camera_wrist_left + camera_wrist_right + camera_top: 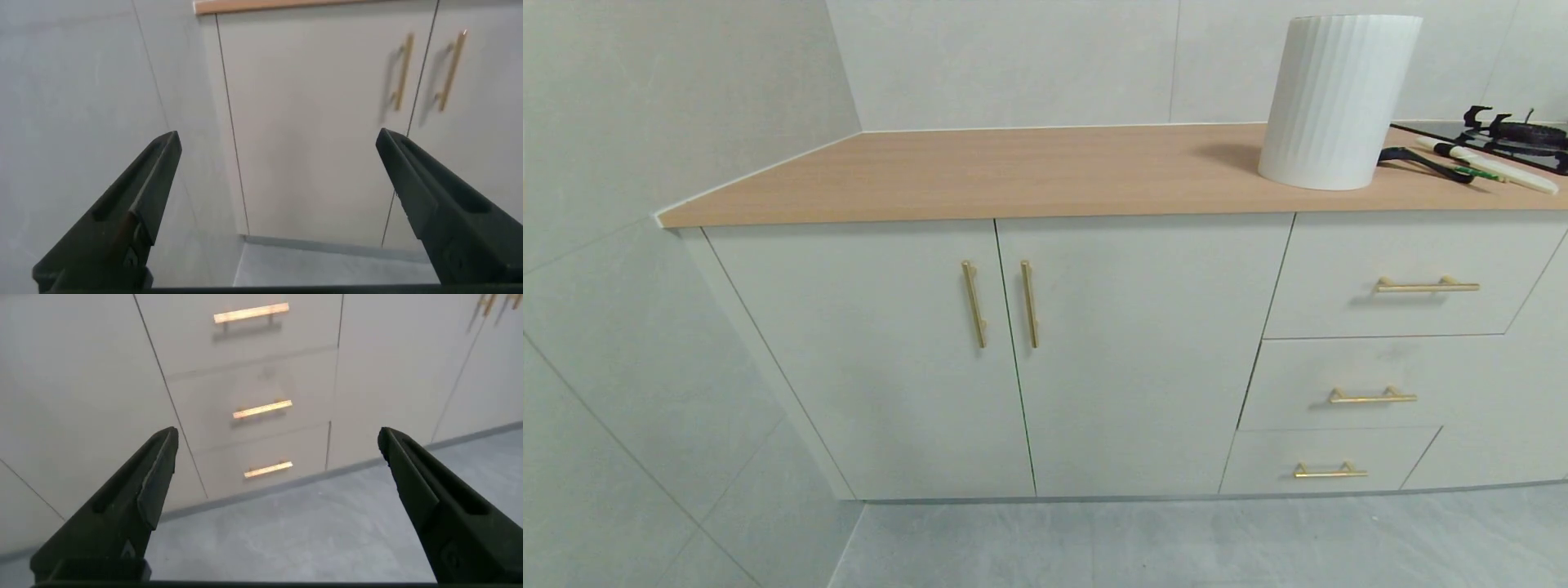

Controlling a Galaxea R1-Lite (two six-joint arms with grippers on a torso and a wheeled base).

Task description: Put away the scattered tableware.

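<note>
Ok, so I'm right at the start of this one: nothing picked up yet, I'd call it the approach step. The left hand (277, 139) is spread wide with nothing in it, pointing at the double cabinet doors (327, 122). The right hand (276, 434) is just as wide and empty, facing the stack of drawers (253, 367) low near the floor.

The tableware sits at the far right of the head view on the wooden desk (1013, 167): a black-handled utensil (1425, 162) and a white one with a green bit (1490, 166), lying close together just beside a tall white ribbed container (1335, 102). My guess is that container is where they go, though the drawers could be the spot too.

Next move, I reckon: shift toward the right end of the desk, lift the right arm up to desk height and line up on one handle.

Hard to tell:
- the business ends of both utensils, so spoon, spatula or whatever, no idea
- the black one's near end hides behind the container
- the container's inside
- the stove (1515, 135) is cut by the frame edge
</note>
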